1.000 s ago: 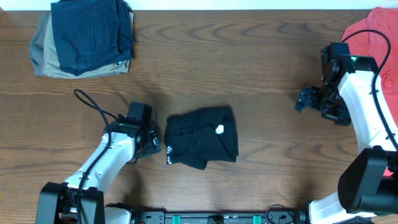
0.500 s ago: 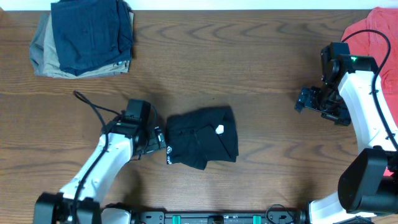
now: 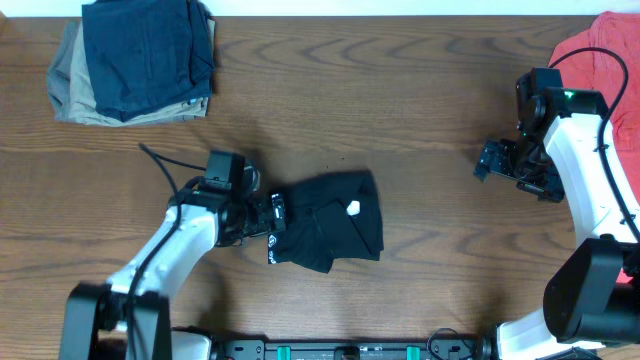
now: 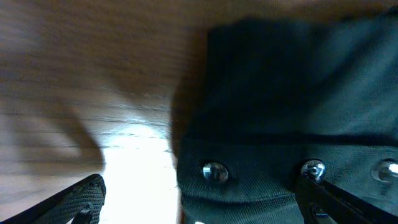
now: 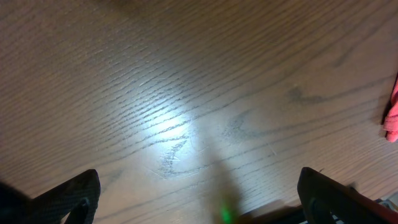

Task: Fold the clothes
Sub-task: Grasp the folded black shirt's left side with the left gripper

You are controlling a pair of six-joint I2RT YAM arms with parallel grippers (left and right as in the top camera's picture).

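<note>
The counter (image 3: 400,90) is dark brown wood with strong, wavy grain, and it fills nearly every view. Just ahead of the right claw (image 5: 200,199), a bright glare (image 5: 166,124) from a light overhead washes the boards pale. A second glare lies on the wood ahead of the left claw (image 4: 208,205), toward its left finger. Far beyond both claws a thin pale strip (image 3: 320,6) edges the counter; whether it is wall or floor is unclear.

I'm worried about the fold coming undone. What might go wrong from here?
The open left gripper sits at the left edge of the folded black shirt; closing there may catch only the top layer and pull the fold apart. The right gripper hangs open over bare table far to the side, so nothing pins the shirt and it might slide.
</note>
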